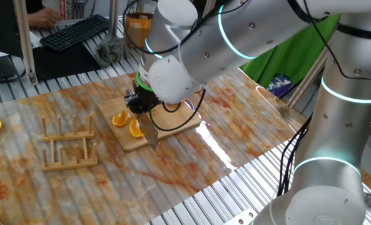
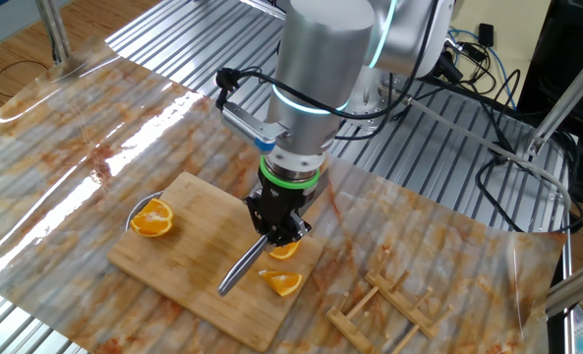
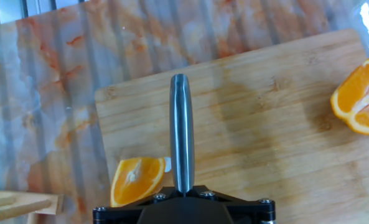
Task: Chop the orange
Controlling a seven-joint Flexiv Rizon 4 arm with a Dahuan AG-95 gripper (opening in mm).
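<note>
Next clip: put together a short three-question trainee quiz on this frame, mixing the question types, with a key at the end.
1. True or false: the end effector is shut on the knife.
2. How many orange pieces lie on the cutting board in the other fixed view?
A. one
B. two
C. three
D. five
3. Short answer: what wooden item sits on the table beside the board, and is the end effector touching it?

Key
1. True. The blade sticks out from the closed end effector over the board.
2. C. One orange half lies alone near the far end; two wedges lie beside the blade.
3. A wooden rack; the end effector is not touching it.
</note>
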